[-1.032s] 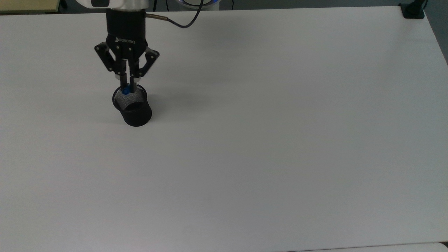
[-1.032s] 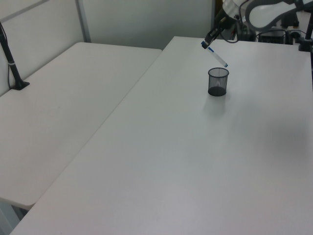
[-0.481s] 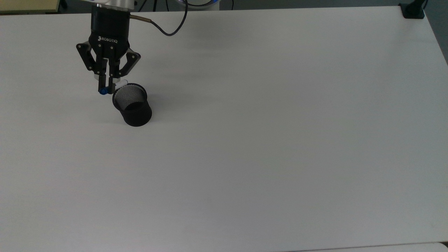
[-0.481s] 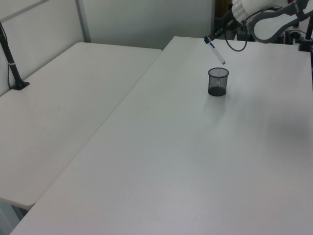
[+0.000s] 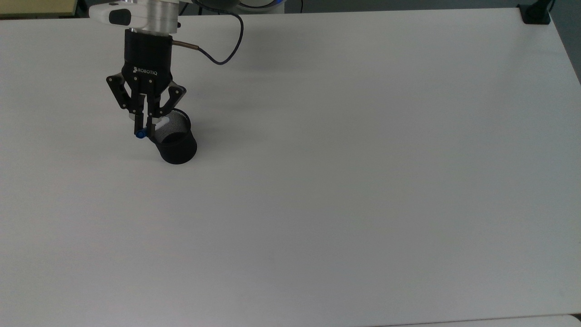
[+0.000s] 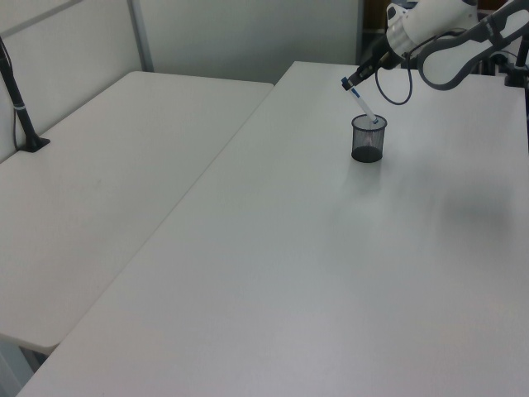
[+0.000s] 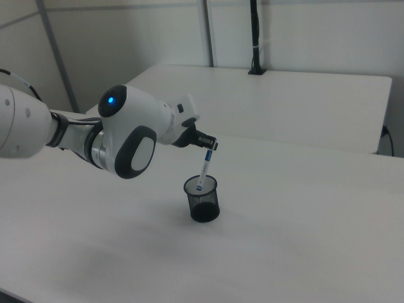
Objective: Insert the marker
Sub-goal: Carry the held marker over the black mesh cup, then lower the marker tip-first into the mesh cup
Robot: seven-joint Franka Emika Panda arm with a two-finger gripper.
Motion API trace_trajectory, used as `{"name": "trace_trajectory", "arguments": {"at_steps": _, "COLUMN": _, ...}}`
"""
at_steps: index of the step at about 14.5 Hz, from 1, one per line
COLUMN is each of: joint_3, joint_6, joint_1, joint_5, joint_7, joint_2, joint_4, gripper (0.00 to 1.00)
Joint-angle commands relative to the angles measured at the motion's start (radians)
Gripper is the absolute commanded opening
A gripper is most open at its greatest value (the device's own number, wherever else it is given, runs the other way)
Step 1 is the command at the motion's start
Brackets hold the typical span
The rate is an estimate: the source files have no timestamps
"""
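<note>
The black mesh cup (image 5: 174, 143) stands upright on the white table (image 5: 345, 181) at the top view's left. My gripper (image 5: 142, 131) hangs just beside the cup's rim, shut on the marker (image 5: 160, 121) near its blue upper end. In the left view the marker (image 6: 362, 103) slants down from the gripper (image 6: 350, 82) to the cup (image 6: 368, 141). The right view shows the gripper (image 7: 210, 144), the white barrel of the marker (image 7: 203, 169) almost upright, and its lower end just inside the mouth of the cup (image 7: 202, 203).
A black clamp (image 5: 535, 13) sits on the far right corner in the top view. A second white table (image 6: 107, 190) adjoins on the left view's left, with a black post (image 6: 21, 107). The arm's cable (image 5: 222, 50) loops behind the gripper.
The gripper swung off to the top view's left of the cup, then came down toward the rim. The marker stood up steeper, and its lower end now dips into the cup's mouth.
</note>
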Motion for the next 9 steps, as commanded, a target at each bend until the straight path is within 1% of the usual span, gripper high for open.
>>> {"name": "trace_trajectory", "arguments": {"at_steps": 1, "joint_3": -0.003, "joint_6": 0.022, "joint_1": 0.004, "joint_5": 0.017, "joint_7": -0.056, "joint_2": -0.010, "joint_4": -0.039, "gripper": 0.00}}
{"name": "trace_trajectory", "arguments": {"at_steps": 4, "joint_3": -0.003, "joint_6": -0.011, "joint_1": 0.004, "joint_5": 0.017, "joint_7": -0.166, "joint_2": -0.016, "joint_4": -0.084, "gripper": 0.00}}
{"name": "trace_trajectory", "arguments": {"at_steps": 7, "joint_3": -0.003, "joint_6": -0.054, "joint_1": 0.004, "joint_5": 0.015, "joint_7": -0.182, "joint_2": -0.018, "joint_4": -0.087, "gripper": 0.00}}
{"name": "trace_trajectory", "arguments": {"at_steps": 9, "joint_3": -0.003, "joint_6": -0.100, "joint_1": 0.004, "joint_5": 0.015, "joint_7": -0.218, "joint_2": -0.021, "joint_4": -0.087, "gripper": 0.00}}
